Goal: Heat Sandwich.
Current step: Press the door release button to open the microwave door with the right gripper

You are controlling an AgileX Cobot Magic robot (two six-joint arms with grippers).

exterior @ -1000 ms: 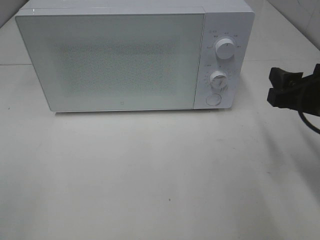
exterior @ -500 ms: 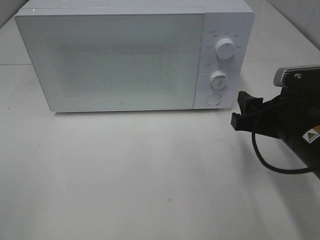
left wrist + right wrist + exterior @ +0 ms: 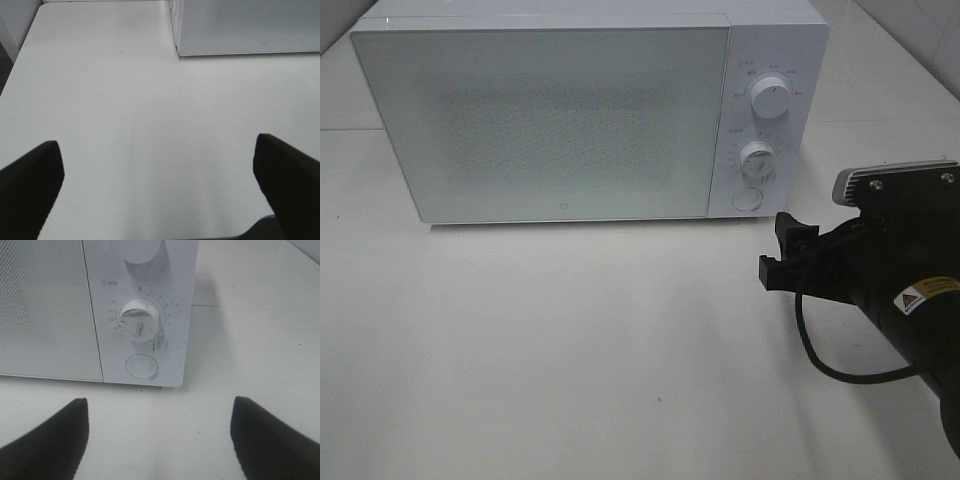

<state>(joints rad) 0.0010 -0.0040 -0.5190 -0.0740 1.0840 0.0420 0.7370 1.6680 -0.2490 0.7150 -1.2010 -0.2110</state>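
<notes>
The sandwich is out of view. A white microwave stands at the back of the table with its door shut. My right gripper is open and empty, just right of and in front of the microwave's lower right corner. The right wrist view shows its fingers spread wide, facing the timer knob and the round button below it. My left gripper is open and empty over bare table, with the microwave's corner ahead of it. This gripper does not appear in the exterior view.
The control panel has an upper knob, a lower timer knob and a round button. The white table spreads in front of the microwave. A black cable hangs under my right arm.
My right arm has come in from the right edge, moving left and toward the table's front, so its gripper now sits near the microwave's lower right corner. The microwave has not changed.
</notes>
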